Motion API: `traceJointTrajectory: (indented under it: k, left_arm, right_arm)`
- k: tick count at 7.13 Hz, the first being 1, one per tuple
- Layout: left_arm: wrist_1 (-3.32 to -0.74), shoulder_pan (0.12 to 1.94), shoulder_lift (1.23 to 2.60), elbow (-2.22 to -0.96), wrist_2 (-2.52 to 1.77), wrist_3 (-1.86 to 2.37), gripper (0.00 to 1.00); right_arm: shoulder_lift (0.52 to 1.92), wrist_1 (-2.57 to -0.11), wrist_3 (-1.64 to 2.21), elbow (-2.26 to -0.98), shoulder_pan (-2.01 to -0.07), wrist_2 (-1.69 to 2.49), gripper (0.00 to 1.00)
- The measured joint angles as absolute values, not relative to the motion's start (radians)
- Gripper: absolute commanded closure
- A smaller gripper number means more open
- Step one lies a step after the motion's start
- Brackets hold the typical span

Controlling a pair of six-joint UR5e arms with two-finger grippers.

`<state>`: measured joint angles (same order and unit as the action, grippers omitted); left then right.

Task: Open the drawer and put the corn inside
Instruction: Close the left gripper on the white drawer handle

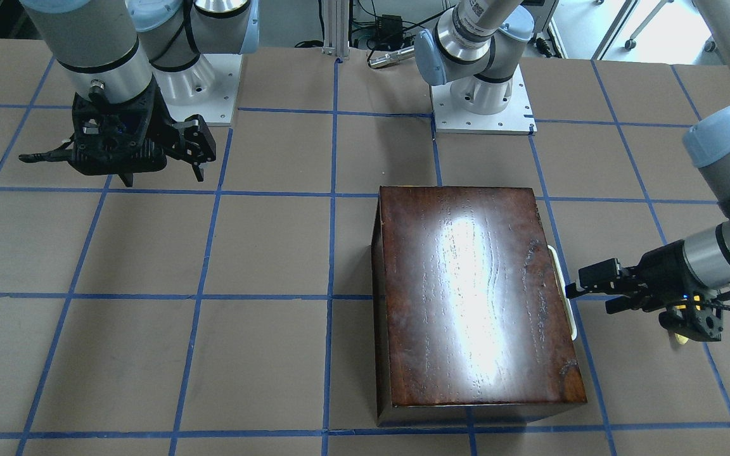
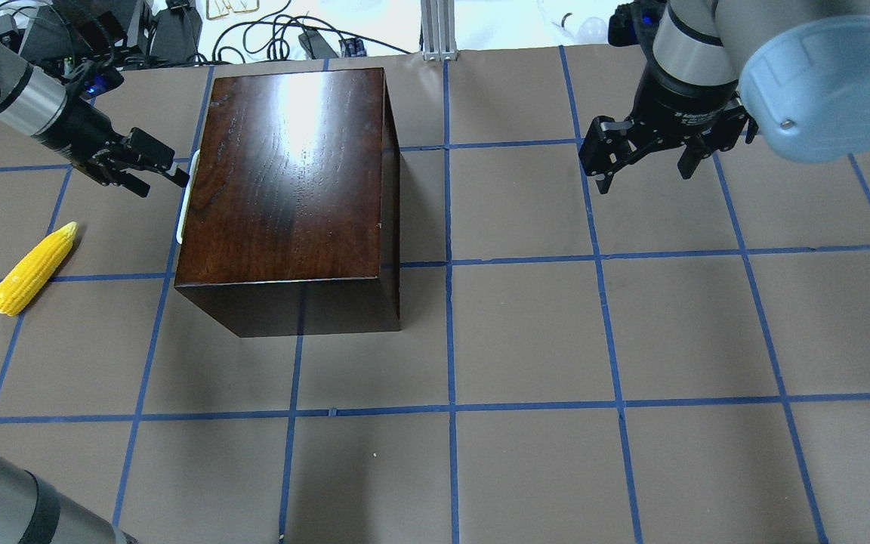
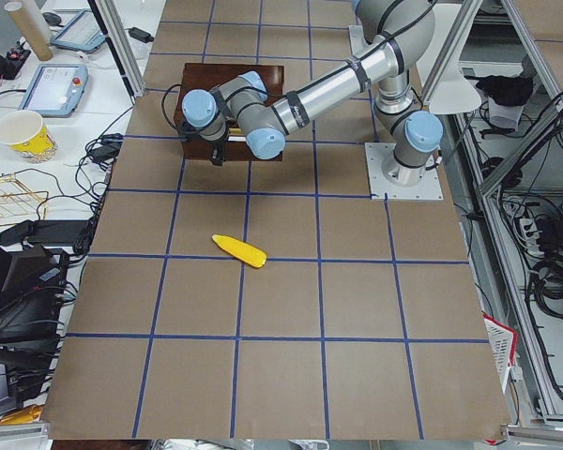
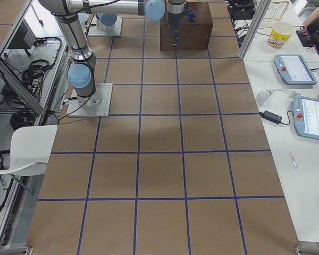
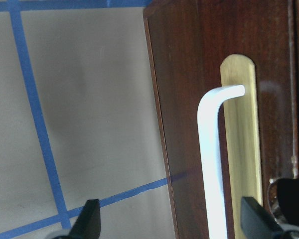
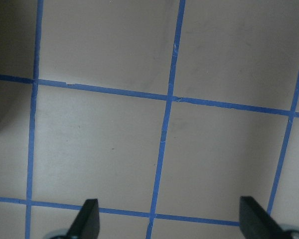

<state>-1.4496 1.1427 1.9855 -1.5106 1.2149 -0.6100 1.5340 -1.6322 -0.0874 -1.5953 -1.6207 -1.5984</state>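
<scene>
drawer (image 5: 184, 149) shut, handle (image 5: 209, 164) between parted left jaws | corn (image 2: 32, 268) nearby, apart | right jaws parted, well away

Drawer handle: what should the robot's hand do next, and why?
Probably ease the left gripper forward until its fingers sit on both sides of the white handle, then close. The drawer is shut, the gripper is open, and the handle is lined up between the fingers but not gripped yet.
</scene>
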Motion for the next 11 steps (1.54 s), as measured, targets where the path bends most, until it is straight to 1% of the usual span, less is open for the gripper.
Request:
traceJointTrajectory:
  k: [11]
  left_arm:
    - [-1.422, 1.147, 2.032, -1.509, 1.187, -0.612, 0.00]
  right_arm:
    - [1.534, -1.632, -0.088, -1.595, -1.621, -1.598, 0.00]
